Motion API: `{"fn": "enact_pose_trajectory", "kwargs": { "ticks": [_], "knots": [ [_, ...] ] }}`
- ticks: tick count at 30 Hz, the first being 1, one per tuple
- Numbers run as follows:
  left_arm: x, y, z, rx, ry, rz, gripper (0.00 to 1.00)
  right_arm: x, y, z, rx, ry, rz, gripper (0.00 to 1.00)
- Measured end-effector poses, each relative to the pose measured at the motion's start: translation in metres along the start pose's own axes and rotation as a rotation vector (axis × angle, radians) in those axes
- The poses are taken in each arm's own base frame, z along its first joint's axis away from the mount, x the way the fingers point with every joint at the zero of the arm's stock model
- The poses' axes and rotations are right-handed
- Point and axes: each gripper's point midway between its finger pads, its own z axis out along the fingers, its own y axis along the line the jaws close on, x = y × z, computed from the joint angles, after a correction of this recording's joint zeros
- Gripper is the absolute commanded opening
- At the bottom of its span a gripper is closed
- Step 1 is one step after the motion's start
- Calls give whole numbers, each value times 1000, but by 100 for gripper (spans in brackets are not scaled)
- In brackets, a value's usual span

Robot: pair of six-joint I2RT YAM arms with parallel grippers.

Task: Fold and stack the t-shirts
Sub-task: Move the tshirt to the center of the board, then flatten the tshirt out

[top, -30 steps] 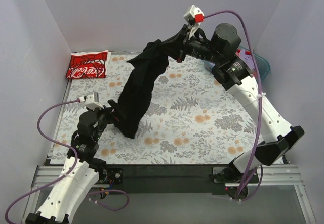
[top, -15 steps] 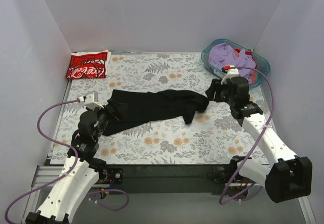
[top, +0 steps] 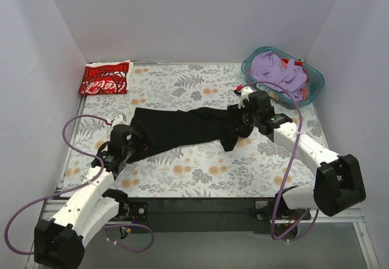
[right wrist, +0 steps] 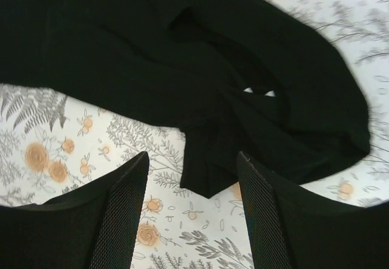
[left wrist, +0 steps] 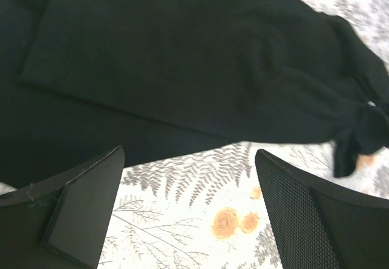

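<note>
The large plain black cloth t-shirt (top: 182, 129) lies bunched in a long strip across the flowered bench (top: 243, 160). The left gripper (left wrist: 189, 153) and right gripper (right wrist: 193, 160) hover spread and empty. Each would best pinch a single outer layer and draw the shirt flat before folding.

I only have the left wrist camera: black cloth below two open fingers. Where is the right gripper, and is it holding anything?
Observer: The right gripper hovers over the right end of the black t-shirt, jaws apart, nothing between them.
Operator: Where's the red one?
Observer: The red t-shirt lies at the far left corner of the table, looking folded, apart from the black one.
Operator: Anything else out there?
Observer: A teal basket holding purple cloth sits at the far right corner.
</note>
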Motion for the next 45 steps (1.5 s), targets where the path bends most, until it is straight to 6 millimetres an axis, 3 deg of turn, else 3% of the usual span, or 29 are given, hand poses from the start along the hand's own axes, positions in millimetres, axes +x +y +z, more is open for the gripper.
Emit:
{"fn": "enact_pose_trajectory", "kwargs": {
  "ticks": [3,7,12,19,28,33,45],
  "knots": [
    [0,12,3,-85,12,-23,81,20,17,19,-58,88,-35,63],
    [-7,30,6,-185,-7,-58,77,43,20,29,-81,176,-33,63],
    [-13,70,16,-323,1,-153,74,45,27,28,-110,185,-38,63],
    [-1,95,34,-416,67,-165,67,48,40,23,-161,187,-42,63],
    [-21,99,55,-403,27,-144,58,50,44,20,-184,185,-40,63],
    [-21,100,62,-390,33,-143,51,55,44,20,-190,194,-37,63],
    [-23,103,60,-407,23,-168,56,52,47,17,-199,183,-32,63]
  ]
}}
